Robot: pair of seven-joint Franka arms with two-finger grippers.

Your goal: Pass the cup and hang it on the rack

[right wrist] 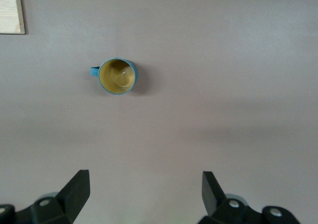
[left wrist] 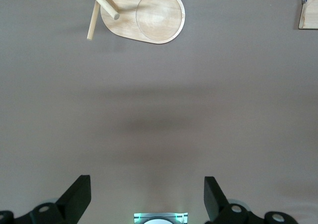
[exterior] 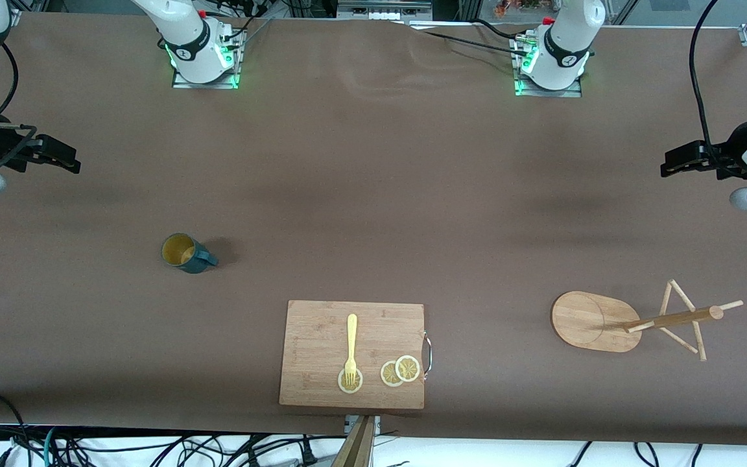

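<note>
Wooden cutting board (exterior: pixel 321 337) lies nearest the front camera, its near edge close to the table's (exterior: pixel 373 162) front edge. On it: a yellow fork (exterior: pixel 351 347) with tines on one lemon slice (exterior: pixel 349 381), and two overlapping lemon slices (exterior: pixel 401 371) at the corner by the board's metal handle (exterior: pixel 428 353).

The cup (exterior: pixel 185 253), upright, mustard inside showing, stands farther from the camera than the board and toward the right arm's end; its loop handle points roughly toward the board's side. Bare cloth all around it, well apart from the board's edge.

The rack (exterior: pixel 597 321) sits beside the board toward the left arm's end, well apart from it; oval base flat, pole and pegs leaning out toward the table's end in the front view.

Right gripper (right wrist: pixel 145 194) hangs high over bare table at its arm's end, fingers spread wide, nothing between them. Left gripper (left wrist: pixel 147 196) likewise over its end, fingers spread wide, empty. Broad open table between both grippers and the board.
</note>
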